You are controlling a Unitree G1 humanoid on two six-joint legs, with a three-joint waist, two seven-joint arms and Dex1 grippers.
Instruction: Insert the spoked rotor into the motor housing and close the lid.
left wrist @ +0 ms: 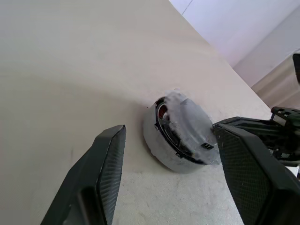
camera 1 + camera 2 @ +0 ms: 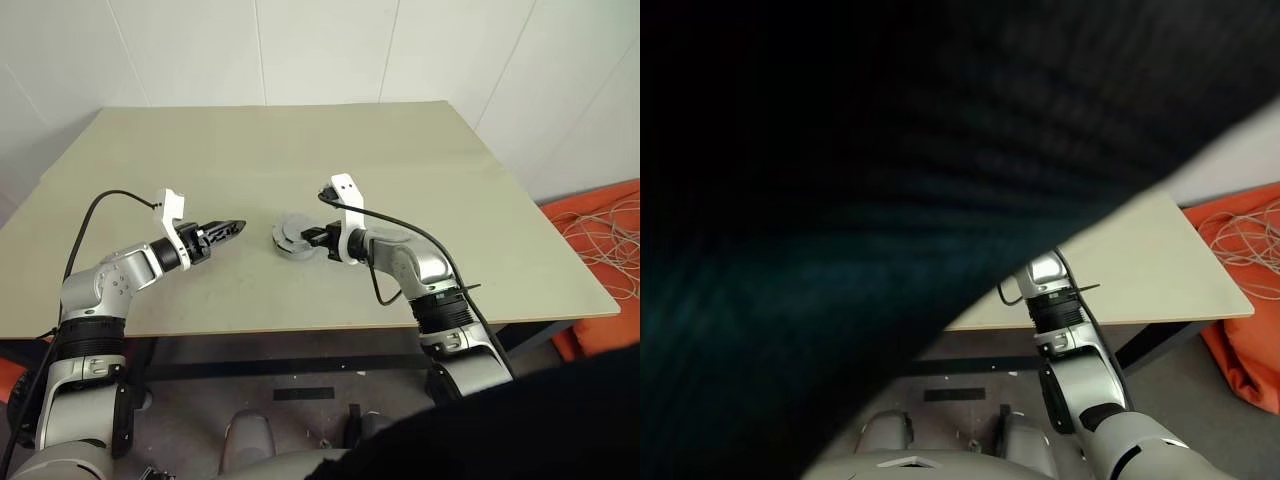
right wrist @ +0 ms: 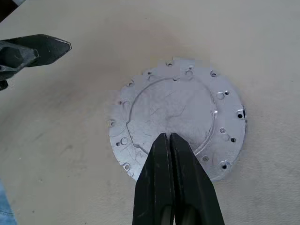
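Motor housing [image 2: 291,238] is sitting near the middle of the table [image 2: 150,190], with its lid [image 3: 176,122] lying down over it; in the left wrist view you are seeing a slit of copper-brown winding at the edge, so I judge the lid is not yet fully seated.

To its left, your left gripper [image 2: 222,232] is hovering well apart from the unit, fingers spread and holding nothing.

On the right, your right gripper [image 3: 169,140] is pressed shut, empty, its tips poised over the lid's near edge; contact I cannot confirm.

By my judgement, you are handling a stiff, fairly heavy metal piece with a smooth, slippery top. Press flat on the lid, and grip the outer rim if you must steady it.
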